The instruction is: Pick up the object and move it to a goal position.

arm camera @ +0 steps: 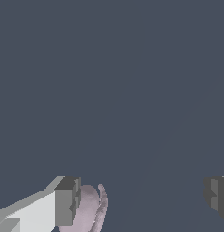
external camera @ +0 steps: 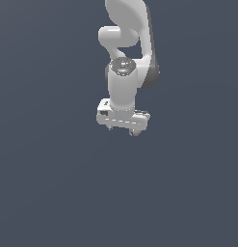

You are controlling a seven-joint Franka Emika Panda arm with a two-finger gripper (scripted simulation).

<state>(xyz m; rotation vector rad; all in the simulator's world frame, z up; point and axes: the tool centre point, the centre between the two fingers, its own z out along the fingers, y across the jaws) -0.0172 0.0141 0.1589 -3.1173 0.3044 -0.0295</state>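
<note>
The fingers (arm camera: 140,199) are wide apart. The object (arm camera: 88,208) sits right beside one finger, not in the middle. I think the arm should slide over first, then squeeze.

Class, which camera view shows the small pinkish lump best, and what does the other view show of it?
The wrist view shows the pinkish lump best: its rounded shape sits large beside one finger of the open gripper. In the exterior view, only a tiny pink speck peeks from under the gripper.
</note>
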